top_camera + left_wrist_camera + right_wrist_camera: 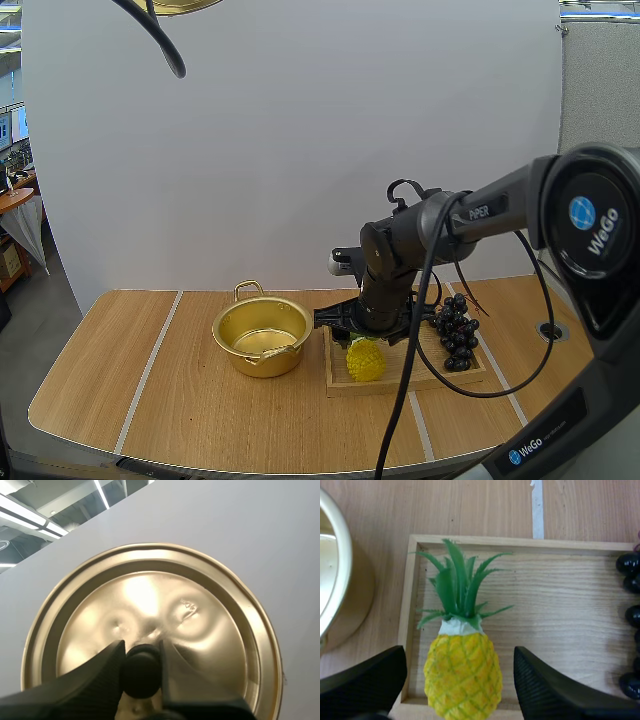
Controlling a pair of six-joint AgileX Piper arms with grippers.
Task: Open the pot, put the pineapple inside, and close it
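Note:
A yellow pineapple (366, 359) with green leaves lies in the wooden tray (340, 384), at its left end. My right gripper (461, 682) hangs just over it, open, with one finger on each side of the pineapple (462, 672) and no contact. The gold pot (262, 336) stands open on the table left of the tray. Its gold lid (150, 625) is held up in the air by its black knob (141, 674), on which my left gripper (141, 652) is shut. An edge of the lid (185, 6) shows at the top of the high view.
A bunch of dark grapes (456, 333) lies at the right end of the tray, grapes (630, 615) a short way from my right gripper. The pot's rim (332, 587) is close to the tray's left wall (410, 620). Bare table lies at the left and front.

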